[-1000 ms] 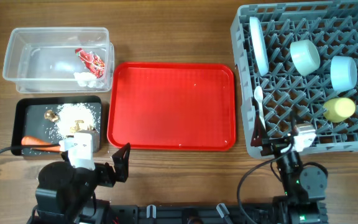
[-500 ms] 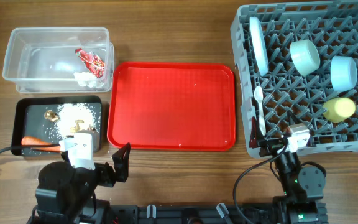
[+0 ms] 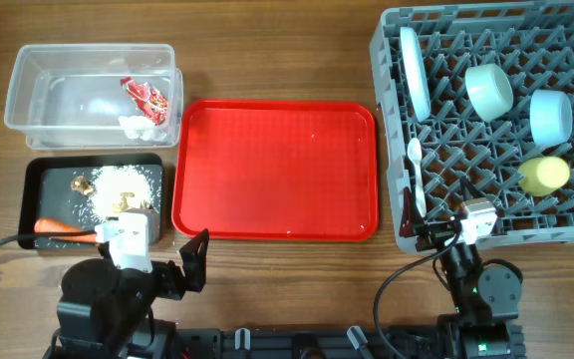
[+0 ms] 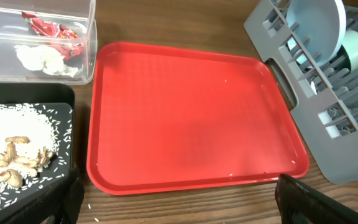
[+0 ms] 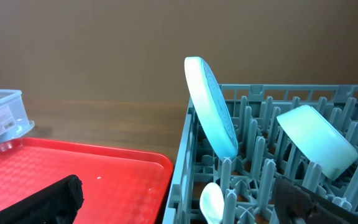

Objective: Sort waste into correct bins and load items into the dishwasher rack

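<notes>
The grey dishwasher rack [image 3: 486,214] holds the light blue plate [image 3: 414,72] on edge, two pale bowls [image 3: 488,90] [image 3: 551,116], the yellow cup [image 3: 543,176] and the white spoon [image 3: 416,176]. The clear tub [image 3: 28,95] holds the red-and-white wrapper [image 3: 148,97] and white tissue [image 3: 138,125]. The black tray [image 3: 38,175] holds rice scraps [image 3: 123,181], golden-brown lumps [image 3: 84,184] and the carrot [image 3: 63,226]. My left gripper [image 4: 179,199] is open and empty near the front table edge. My right gripper [image 5: 179,196] is open and empty by the rack's front left corner.
A large flat red tray [image 3: 277,170] lies between the bins and the rack, with a few rice grains on it. A few grains lie on the wooden table in front of it [image 4: 89,205].
The right arm shifted slightly about a second ago and has been still since. The left arm has not moved.
</notes>
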Motion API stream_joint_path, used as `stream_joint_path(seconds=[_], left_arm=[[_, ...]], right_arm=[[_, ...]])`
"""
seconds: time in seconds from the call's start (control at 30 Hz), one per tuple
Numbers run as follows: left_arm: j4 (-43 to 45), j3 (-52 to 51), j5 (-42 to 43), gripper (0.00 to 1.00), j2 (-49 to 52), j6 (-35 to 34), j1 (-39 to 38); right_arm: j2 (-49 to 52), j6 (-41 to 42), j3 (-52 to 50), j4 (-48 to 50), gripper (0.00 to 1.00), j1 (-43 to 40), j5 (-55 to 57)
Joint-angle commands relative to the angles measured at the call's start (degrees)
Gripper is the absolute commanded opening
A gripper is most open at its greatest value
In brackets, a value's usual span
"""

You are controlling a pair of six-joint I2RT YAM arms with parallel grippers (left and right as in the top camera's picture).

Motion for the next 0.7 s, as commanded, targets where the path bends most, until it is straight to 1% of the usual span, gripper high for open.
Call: stream_joint_path(seconds=[0.0,0.53,0.67], left_arm=[[0.13,-0.46,-0.50,1.00,-0.26,-0.55,0.11],[0.04,-0.48,-0.76,1.00,-0.26,-0.11,0.13],[-2.05,-0.98,-2.01,1.00,-1.62,0.07,0.94]], right_arm=[[-0.90,-0.72,-0.04,0.35,1.00,-0.07,-1.14],[-0.90,-0.72,-0.04,0.35,1.00,-0.07,-1.14],[-0.90,-0.72,-0.04,0.35,1.00,-0.07,-1.14]])
